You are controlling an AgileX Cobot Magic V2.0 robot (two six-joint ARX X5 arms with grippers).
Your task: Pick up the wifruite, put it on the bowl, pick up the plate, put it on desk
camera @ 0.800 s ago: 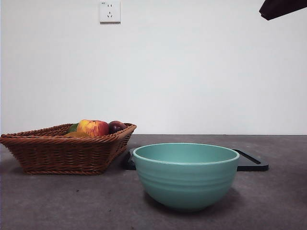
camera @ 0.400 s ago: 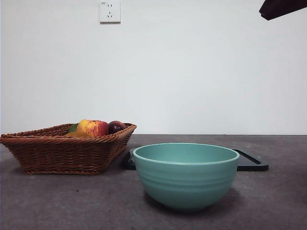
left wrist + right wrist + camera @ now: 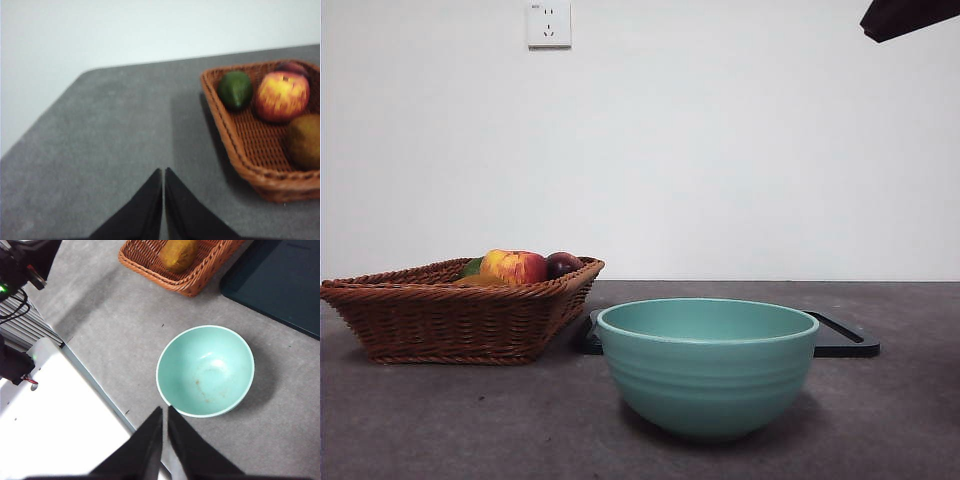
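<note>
A: What lies before you, largest first?

B: The grey desk (image 3: 900, 420), a wicker basket (image 3: 450, 320) on it, then the teal bowl (image 3: 205, 371), empty, just beside the basket.

A: And the wifruite?

B: The wifruite (image 3: 304, 141) lies inside the basket, beside an apple (image 3: 282, 96). My left gripper (image 3: 163, 172), jaws pressed together, hangs over bare desk, apart from it. My right gripper (image 3: 164, 411), jaws likewise together, hangs high to the right of the bowl.
</note>
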